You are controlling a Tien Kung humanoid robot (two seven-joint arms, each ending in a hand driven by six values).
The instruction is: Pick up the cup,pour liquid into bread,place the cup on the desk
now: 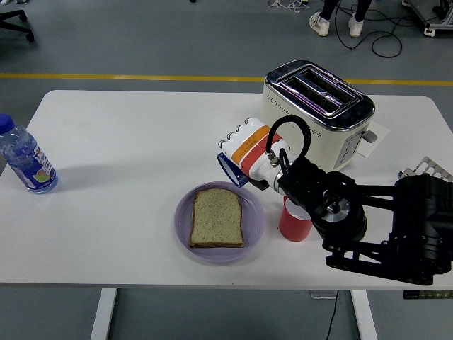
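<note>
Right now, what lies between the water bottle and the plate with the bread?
Nothing: in the head view, only bare white table lies between the water bottle and the purple plate.

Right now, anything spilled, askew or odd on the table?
No spill visible. The blue cup is tipped on its side in the right hand, beside the plate holding the bread: deliberate, not askew. The red cup stands upright.

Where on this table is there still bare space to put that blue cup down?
The widest bare stretch lies between the water bottle and the purple plate, running to the table's far edge. It is crowded on the right, where the right hand holds the blue cup near the red cup and toaster.
</note>
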